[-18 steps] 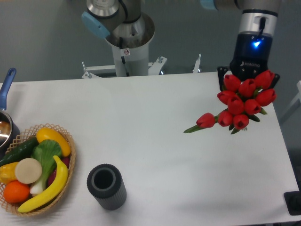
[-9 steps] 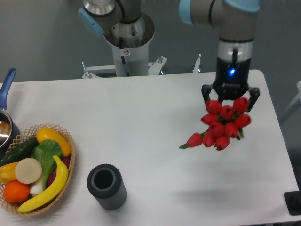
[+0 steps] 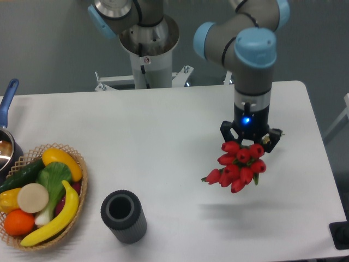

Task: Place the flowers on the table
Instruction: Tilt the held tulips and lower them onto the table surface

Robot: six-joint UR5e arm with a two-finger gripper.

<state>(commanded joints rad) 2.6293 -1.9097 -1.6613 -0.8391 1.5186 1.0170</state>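
The flowers (image 3: pixel 238 166) are a bunch of red tulip buds hanging below my gripper (image 3: pixel 250 140), right of the middle of the white table (image 3: pixel 163 136). The buds point toward the camera and one bud sticks out to the left. The stems are mostly hidden behind the buds and the gripper. The gripper is shut on the bunch and holds it above the tabletop; a faint shadow lies on the table below it. The arm's wrist stands straight above the bunch.
A dark grey ribbed cup (image 3: pixel 123 216) stands upright at the front left of centre. A wicker basket (image 3: pixel 41 195) of fruit and vegetables sits at the front left. A pot with a blue handle (image 3: pixel 6 109) is at the left edge. The robot base (image 3: pixel 147 49) is behind the table.
The gripper with the flowers has moved down and to the left, from the far right of the table toward the camera's middle right. More of the arm's wrist has come into view.
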